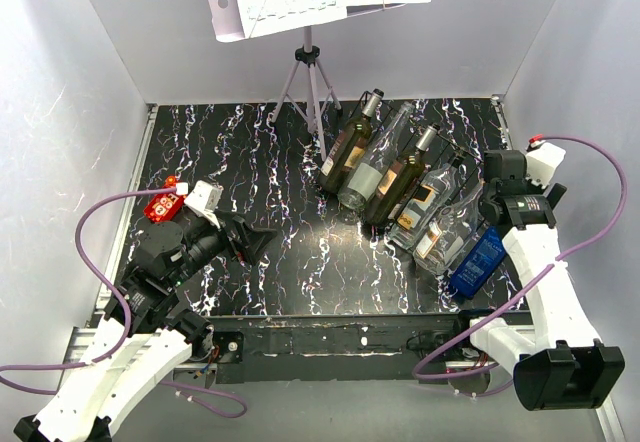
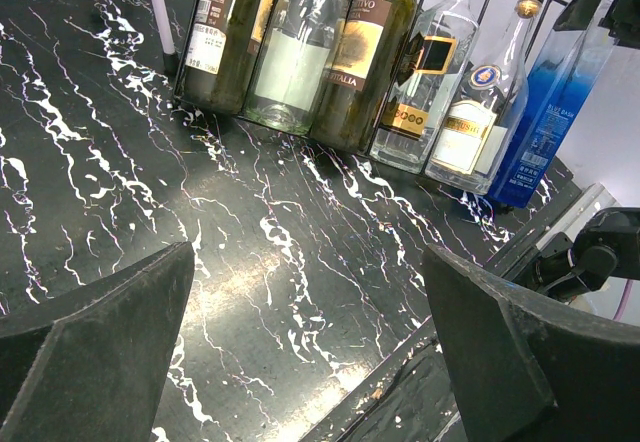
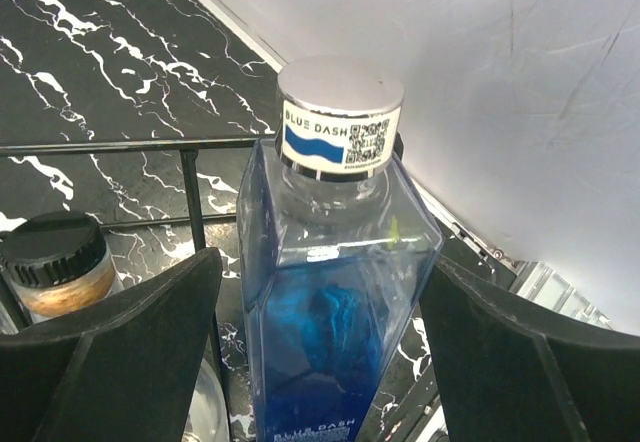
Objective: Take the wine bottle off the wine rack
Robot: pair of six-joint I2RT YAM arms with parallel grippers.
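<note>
Top view: the large black thin-wire wine rack (image 1: 468, 154) stands at the far right of the black marbled table (image 1: 230, 152), propping six bottles in a leaning row. The right tool (image 1: 492, 220) hangs over the near-right end bottle, a square blue glass wine bottle with a silver cap (image 1: 478, 260). The left tool (image 1: 245, 237) sits well apart, at the left.

Left wrist view: the jaws gape, released, with nothing between them.

Right wrist view: the jaws are spread astride the blue bottle's shoulders and not visibly pinching, probably lined up for a grasp.

I read BLUE DASH beside a QR code (image 3: 368, 140) on the blue bottle (image 3: 335, 292) cap (image 3: 340, 112) at far right, and ITALIA on the green bottle (image 2: 365, 62) label.
</note>
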